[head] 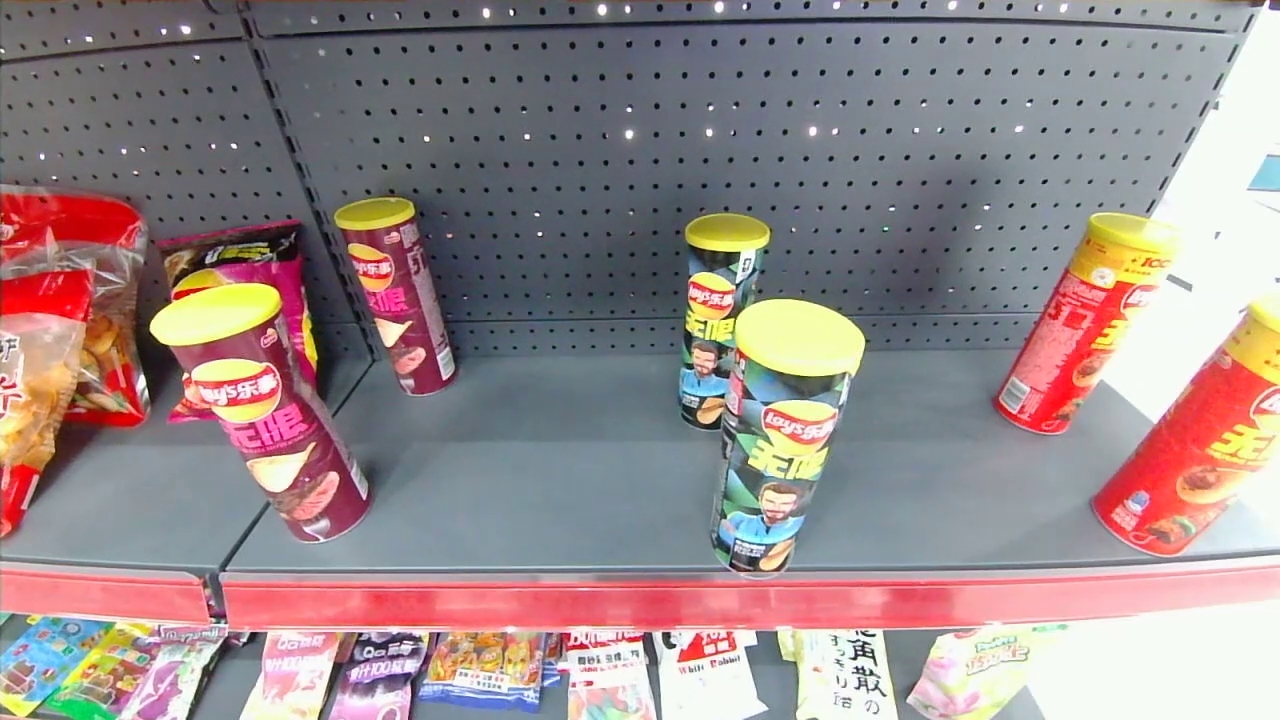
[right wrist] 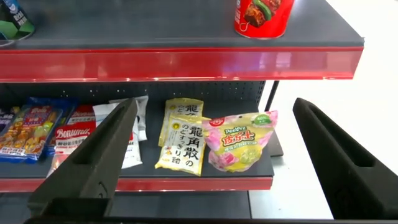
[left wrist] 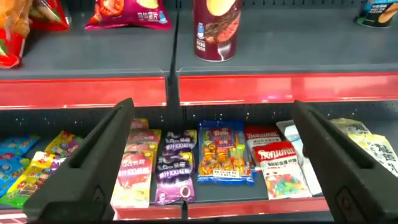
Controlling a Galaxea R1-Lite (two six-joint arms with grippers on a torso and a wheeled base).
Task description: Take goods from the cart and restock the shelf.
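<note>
The grey shelf [head: 560, 470] holds chip cans with yellow lids: two purple cans [head: 262, 410] [head: 396, 293] at the left, two dark cans [head: 786, 435] [head: 720, 318] in the middle, and two red cans [head: 1085, 322] [head: 1200, 440] at the right. My left gripper [left wrist: 212, 106] is open and holds nothing; it hangs below the shelf's red front edge, under the front purple can [left wrist: 216, 28]. My right gripper [right wrist: 216, 104] is open too, with nothing between its fingers, below and left of the front red can [right wrist: 263, 15].
Snack bags [head: 60, 320] stand on the shelf's far left. The lower shelf [left wrist: 249, 205] carries several flat snack packets [left wrist: 222, 155] [right wrist: 239, 140]. A perforated back panel [head: 700, 150] closes the rear. The shelf ends at the right, with bright floor beyond.
</note>
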